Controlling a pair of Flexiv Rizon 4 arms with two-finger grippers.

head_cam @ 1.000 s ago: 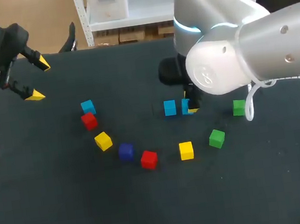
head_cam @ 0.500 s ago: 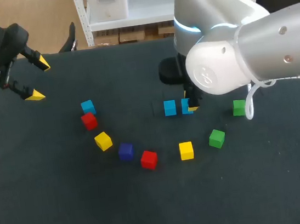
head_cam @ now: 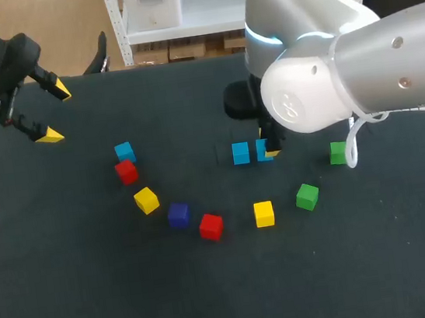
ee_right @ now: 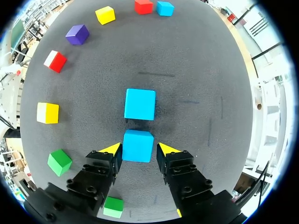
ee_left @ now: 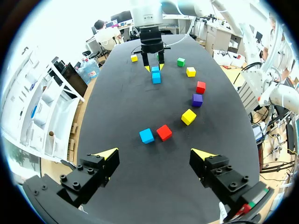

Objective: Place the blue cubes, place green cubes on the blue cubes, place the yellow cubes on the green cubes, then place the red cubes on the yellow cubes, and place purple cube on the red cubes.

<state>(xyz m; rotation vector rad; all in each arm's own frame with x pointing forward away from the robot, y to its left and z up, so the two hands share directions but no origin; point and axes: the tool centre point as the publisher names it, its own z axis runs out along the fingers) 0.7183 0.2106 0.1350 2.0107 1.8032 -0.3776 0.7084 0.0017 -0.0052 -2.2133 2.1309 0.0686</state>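
On the black table (head_cam: 98, 299) the right gripper (ee_right: 140, 149) stands over a blue cube (ee_right: 138, 145). Its yellow-tipped fingers (ee_right: 113, 149) flank the cube and a thin gap shows at one side, so the cube is not clamped. The cube lies flat and has no long axis. Its edges are square to the fingers and in line with a second blue cube (ee_right: 139, 104) just ahead, the two apart. The head view shows the cube partly hidden behind the right gripper (head_cam: 357, 69); the right wrist view shows it plainly. The left gripper (ee_left: 155, 154) hangs spread wide, holding nothing, near the far left corner.
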